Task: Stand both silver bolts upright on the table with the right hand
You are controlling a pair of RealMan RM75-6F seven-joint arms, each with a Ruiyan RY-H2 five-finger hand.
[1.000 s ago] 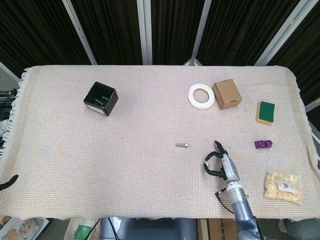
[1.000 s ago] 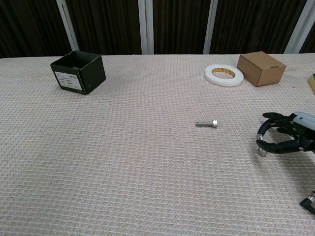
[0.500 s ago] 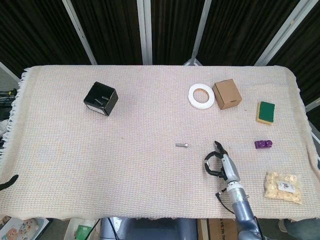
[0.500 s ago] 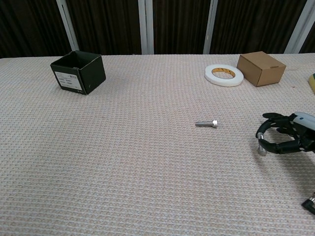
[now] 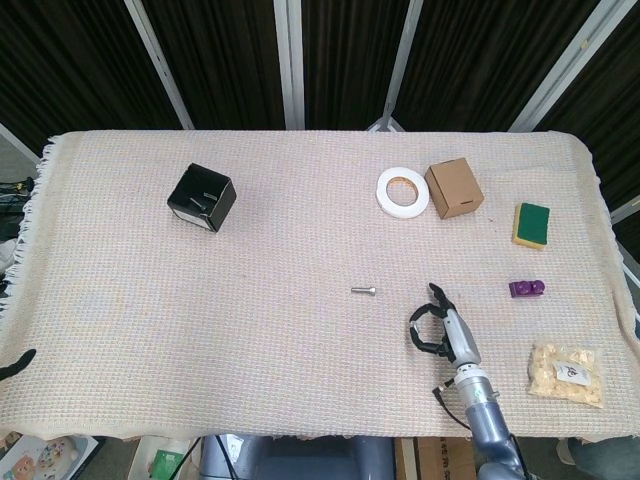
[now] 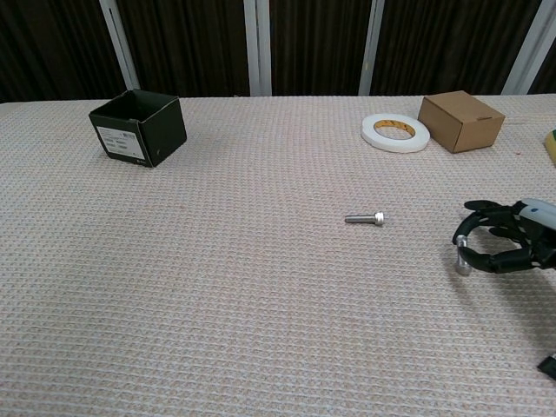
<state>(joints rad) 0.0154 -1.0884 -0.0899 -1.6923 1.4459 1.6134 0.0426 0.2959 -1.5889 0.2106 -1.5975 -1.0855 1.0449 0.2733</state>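
Observation:
One silver bolt (image 5: 364,290) (image 6: 365,218) lies on its side near the middle of the cloth-covered table (image 5: 250,330). My right hand (image 5: 442,330) (image 6: 506,241) is to its right, close to the table's front edge, fingers curled toward the thumb. It pinches the second silver bolt (image 6: 463,262) at its fingertips, roughly upright, low over the cloth. Whether that bolt touches the table I cannot tell. Only a dark tip at the front left edge (image 5: 16,365) may belong to my left hand.
A black open box (image 5: 201,197) (image 6: 139,127) stands at the back left. A white tape roll (image 5: 402,190) and a brown cardboard box (image 5: 453,187) sit at the back right. A green-yellow sponge (image 5: 531,224), a purple block (image 5: 526,288) and a snack bag (image 5: 566,372) lie along the right side.
My right hand has stayed in place with the bolt still in its fingertips. The lying bolt has not moved.

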